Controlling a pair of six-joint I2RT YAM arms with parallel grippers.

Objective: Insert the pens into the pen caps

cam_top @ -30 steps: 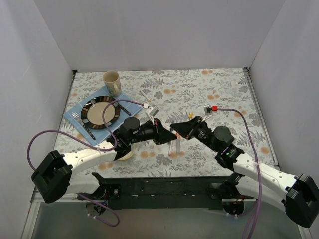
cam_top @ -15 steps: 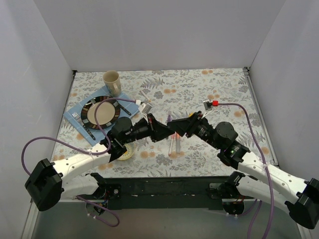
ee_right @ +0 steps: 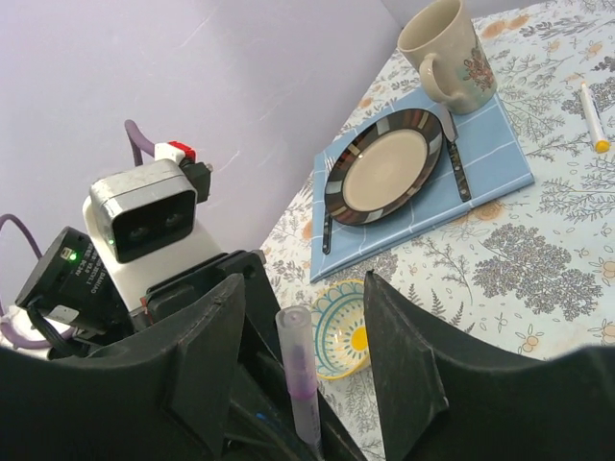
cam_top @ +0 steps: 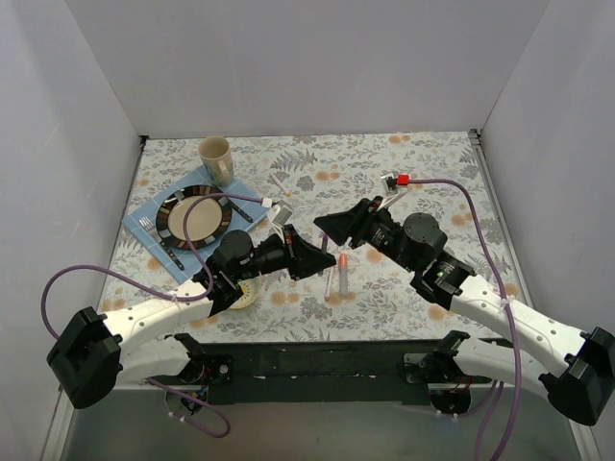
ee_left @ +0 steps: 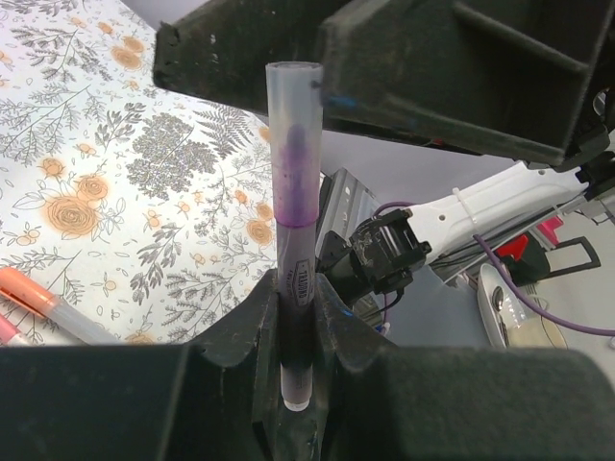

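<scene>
My left gripper (ee_left: 296, 317) is shut on the lower barrel of a purple pen (ee_left: 293, 240) and holds it upright above the table. A translucent cap (ee_left: 292, 115) covers its purple tip. My right gripper (ee_right: 303, 298) is open, its fingers (ee_right: 413, 365) on either side of the pen's top (ee_right: 300, 355) without touching it. In the top view the left gripper (cam_top: 322, 257) and right gripper (cam_top: 325, 223) face each other over the table's middle. An orange pen (cam_top: 342, 272) lies below them, and it also shows in the left wrist view (ee_left: 38, 300). A yellow-tipped pen (ee_right: 593, 115) lies further off.
A blue mat (cam_top: 152, 206) at the far left carries a striped plate (cam_top: 197, 215) and dark cutlery. A beige mug (cam_top: 216, 158) stands behind it. A small yellow-and-teal bowl (ee_right: 351, 331) sits by the left arm. White walls close the table in on three sides.
Both grippers were together on the purple pen. The right gripper has opened, let go and drawn back, away from the left gripper, which still holds the pen.
</scene>
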